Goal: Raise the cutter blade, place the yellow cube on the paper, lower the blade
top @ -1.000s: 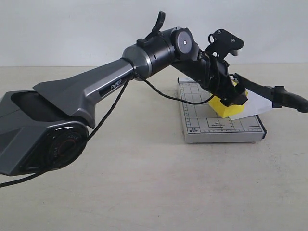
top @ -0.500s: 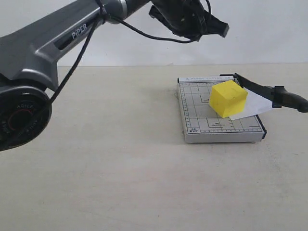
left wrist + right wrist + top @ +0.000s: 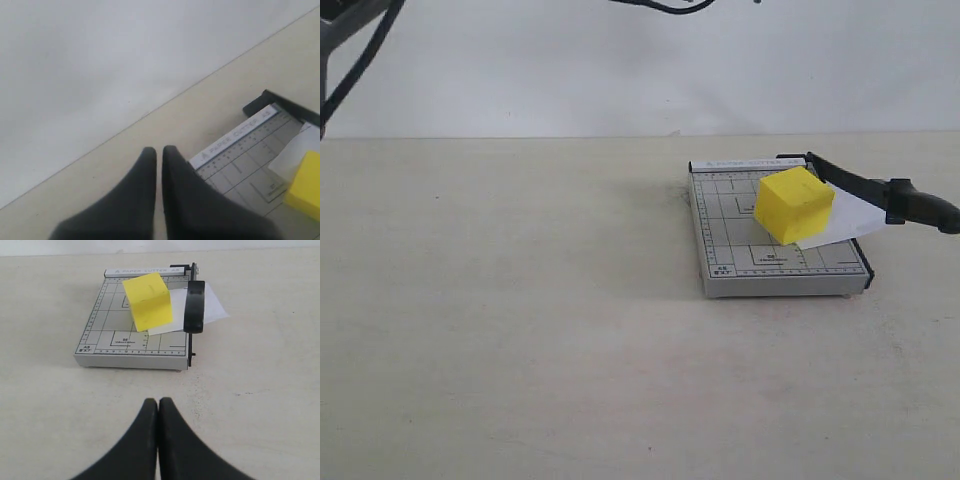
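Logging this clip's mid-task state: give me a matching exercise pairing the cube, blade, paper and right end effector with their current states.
Things:
1. yellow cube
2. cutter blade
3. paper
4. right end effector

States:
A. raised at a slant, not lowered
B. shut and empty
C. resting on top of another listed item
D. white, lying flat, partly covered

Pairs: 1-C, 2-A, 3-D, 4-B
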Controlling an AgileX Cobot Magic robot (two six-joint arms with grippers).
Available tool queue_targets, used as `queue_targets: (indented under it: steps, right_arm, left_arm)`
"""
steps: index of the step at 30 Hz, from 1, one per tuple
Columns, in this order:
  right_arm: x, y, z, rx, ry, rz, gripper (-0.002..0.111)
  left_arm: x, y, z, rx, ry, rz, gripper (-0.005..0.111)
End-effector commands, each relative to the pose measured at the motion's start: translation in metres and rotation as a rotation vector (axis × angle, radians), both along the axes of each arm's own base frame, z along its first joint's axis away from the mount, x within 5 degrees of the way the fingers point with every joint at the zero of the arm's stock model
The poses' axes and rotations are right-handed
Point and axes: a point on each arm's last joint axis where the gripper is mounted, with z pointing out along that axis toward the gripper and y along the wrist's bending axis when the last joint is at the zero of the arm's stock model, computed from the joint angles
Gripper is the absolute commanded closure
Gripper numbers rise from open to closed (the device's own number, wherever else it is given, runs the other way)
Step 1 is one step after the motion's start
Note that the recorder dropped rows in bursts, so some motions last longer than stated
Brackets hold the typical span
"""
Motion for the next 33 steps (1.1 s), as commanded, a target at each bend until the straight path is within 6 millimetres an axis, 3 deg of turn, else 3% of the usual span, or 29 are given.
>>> queue_targets:
  steps: [1, 6, 9, 11, 15, 18, 21, 24, 27, 33]
  right_arm:
    - [0.000, 0.000, 0.002, -0.030, -0.013, 0.012, 0.108]
    - [0.001, -0.001, 0.003, -0.040, -0.027, 0.014, 0.108]
    - [0.001, -0.001, 0.003, -0.039, -0.033, 0.012, 0.108]
    - [0.001, -0.001, 0.003, -0.039, -0.033, 0.012, 0.108]
    - [0.001, -0.001, 0.003, -0.039, -0.033, 0.012, 0.108]
    - [0.001, -0.001, 0.003, -0.039, -0.033, 0.012, 0.108]
    - [0.001, -0.001, 0.003, -0.039, -0.033, 0.012, 0.108]
    - [0.001, -0.001, 0.004, -0.041, -0.036, 0.013, 0.108]
    - [0.002, -0.001, -0.001, -0.041, -0.041, 0.006, 0.108]
    - [0.003, -0.002, -0.007, -0.040, -0.061, -0.008, 0.108]
  left_arm:
    - [-0.014, 0.018, 0.026, -0.011, -0.097, -0.045, 0.102]
    - [-0.053, 0.051, 0.040, -0.093, -0.187, -0.162, 0.102]
    - [-0.068, 0.092, 0.014, -0.053, -0.152, -0.151, 0.102]
    - [-0.071, 0.128, -0.005, -0.079, -0.152, -0.107, 0.102]
    - [-0.059, 0.202, -0.020, -0.242, -0.147, 0.101, 0.102]
    - [-0.051, 0.268, -0.015, -0.325, -0.151, 0.343, 0.102]
    - [-0.060, 0.316, -0.001, -0.335, -0.230, 0.468, 0.102]
    - [-0.083, 0.353, 0.012, -0.302, -0.316, 0.559, 0.102]
    - [-0.120, 0.380, 0.016, -0.284, -0.369, 0.661, 0.102]
    - [-0.204, 0.390, 0.007, -0.308, -0.498, 0.716, 0.102]
